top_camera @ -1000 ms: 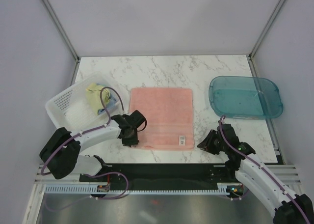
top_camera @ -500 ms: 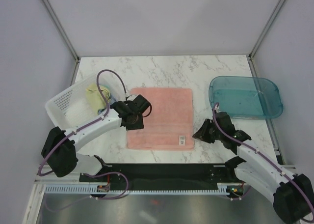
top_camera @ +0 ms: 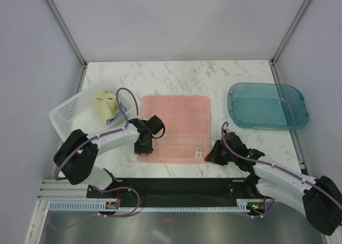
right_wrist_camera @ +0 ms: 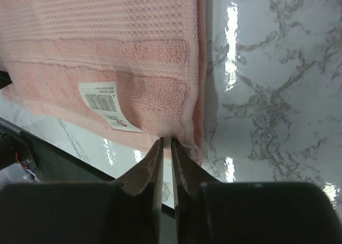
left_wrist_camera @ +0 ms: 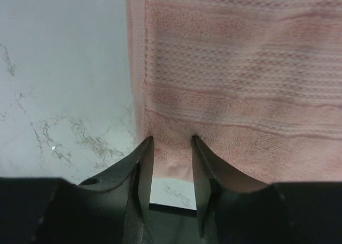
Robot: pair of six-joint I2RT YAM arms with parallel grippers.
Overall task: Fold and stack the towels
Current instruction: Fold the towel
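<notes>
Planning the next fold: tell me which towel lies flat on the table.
The salmon-pink towel, folded in half on the marble table; the pale-yellow towel sits crumpled in the white basket.

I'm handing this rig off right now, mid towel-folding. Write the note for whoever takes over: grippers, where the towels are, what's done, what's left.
Left gripper: open, one jaw on each side of the near left corner of the pink towel.
Right gripper: jaws almost together at the near right corner, close to the tag. I cannot tell whether cloth is pinched.
Towels: the pink towel lies flat, folded in half, mid-table. The yellow towel is bunched in the white basket on the left.
Done: pink towel spread out. Folded once, nothing stacked.
Left: probably secure both near corners, fold the pink towel again, then fold the yellow one and stack.
</notes>
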